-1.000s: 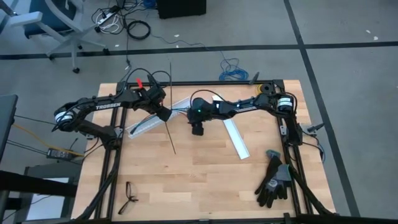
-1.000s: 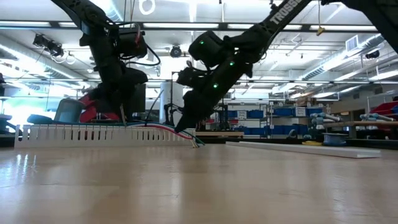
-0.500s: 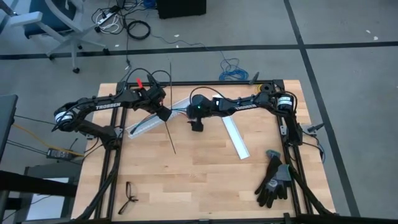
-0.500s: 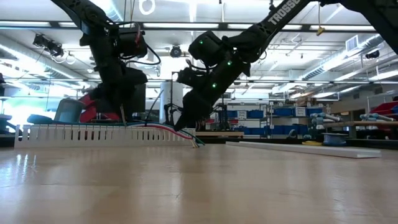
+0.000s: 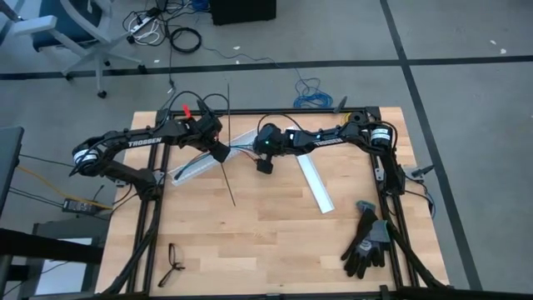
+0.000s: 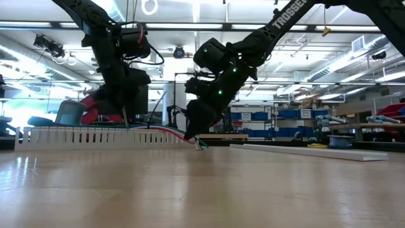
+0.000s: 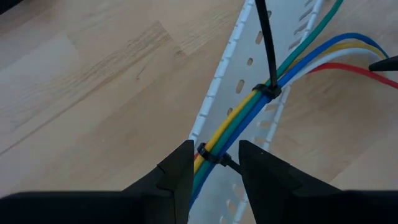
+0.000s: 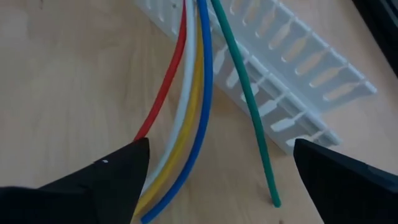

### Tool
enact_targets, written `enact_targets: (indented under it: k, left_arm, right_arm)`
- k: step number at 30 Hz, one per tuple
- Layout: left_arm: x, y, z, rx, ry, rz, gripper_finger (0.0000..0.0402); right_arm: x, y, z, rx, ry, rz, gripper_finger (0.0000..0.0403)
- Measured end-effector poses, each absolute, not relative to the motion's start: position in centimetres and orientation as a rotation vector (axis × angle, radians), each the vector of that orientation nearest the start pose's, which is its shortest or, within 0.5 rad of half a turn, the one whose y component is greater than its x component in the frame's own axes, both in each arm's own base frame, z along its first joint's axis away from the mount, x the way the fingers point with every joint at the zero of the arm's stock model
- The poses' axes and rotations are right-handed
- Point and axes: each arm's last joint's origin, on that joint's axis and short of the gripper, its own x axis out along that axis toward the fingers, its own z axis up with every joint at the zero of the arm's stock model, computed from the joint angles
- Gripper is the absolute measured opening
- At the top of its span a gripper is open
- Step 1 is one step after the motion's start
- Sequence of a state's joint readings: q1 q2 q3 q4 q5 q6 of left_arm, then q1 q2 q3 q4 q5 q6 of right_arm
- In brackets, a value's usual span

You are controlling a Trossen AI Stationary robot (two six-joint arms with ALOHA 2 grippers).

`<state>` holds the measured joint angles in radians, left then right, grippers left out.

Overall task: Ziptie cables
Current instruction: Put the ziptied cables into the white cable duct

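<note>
Cables point(image 8: 198, 93) spill off the channel's point(image 8: 298, 81) end under the wide-open right gripper point(image 5: 264, 165); left gripper point(image 7: 214, 163) at nine o'clock straddles their ziptie point(image 7: 211, 155); bare desk point(image 5: 250, 242) at six.

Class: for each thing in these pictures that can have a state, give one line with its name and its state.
Cables: bundled in the channel, free ends fanned out.
Zip tie: cinched round cables.
Slotted channel: lying flat.
Left end effector: astride cables.
Right end effector: open, around cable ends.
Gloves: lying unused.
</note>
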<state>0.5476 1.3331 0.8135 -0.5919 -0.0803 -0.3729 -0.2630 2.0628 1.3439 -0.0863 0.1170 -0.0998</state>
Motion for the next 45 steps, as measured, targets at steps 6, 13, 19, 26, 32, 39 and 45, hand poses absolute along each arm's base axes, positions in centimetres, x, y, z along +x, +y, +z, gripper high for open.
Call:
enact_targets:
  k: [6,13,19,26,32,39,45]
  left_arm:
    - [20.8,12.9,20.5,-0.582,0.969,0.764,0.0135]
    - [20.8,13.0,20.5,-0.582,0.965,0.763,0.0135]
    - [20.8,13.0,20.5,-0.581,0.963,0.762,0.0135]
    - [20.8,13.0,20.5,-0.580,0.962,0.761,0.0135]
    - [20.8,13.0,20.5,-0.580,0.964,0.761,0.0135]
    - [20.9,13.0,20.5,-0.579,0.961,0.761,0.0135]
    - [20.8,13.0,20.5,-0.576,0.964,0.759,0.0135]
  right_arm:
    - [42.1,-11.9,14.3,0.029,0.818,-0.252,0.0370]
    - [42.4,-12.2,12.6,0.073,0.815,-0.230,0.0361]
    - [42.5,-12.2,12.6,0.076,0.811,-0.235,0.0324]
    - [42.3,-12.6,12.6,0.082,0.821,-0.243,0.0219]
    - [41.9,-12.8,12.7,0.063,0.859,-0.236,0.0100]
    - [41.1,-12.7,15.1,-0.003,0.865,-0.237,0.0019]
    - [40.5,-12.9,18.0,-0.077,0.816,-0.251,0.0011]
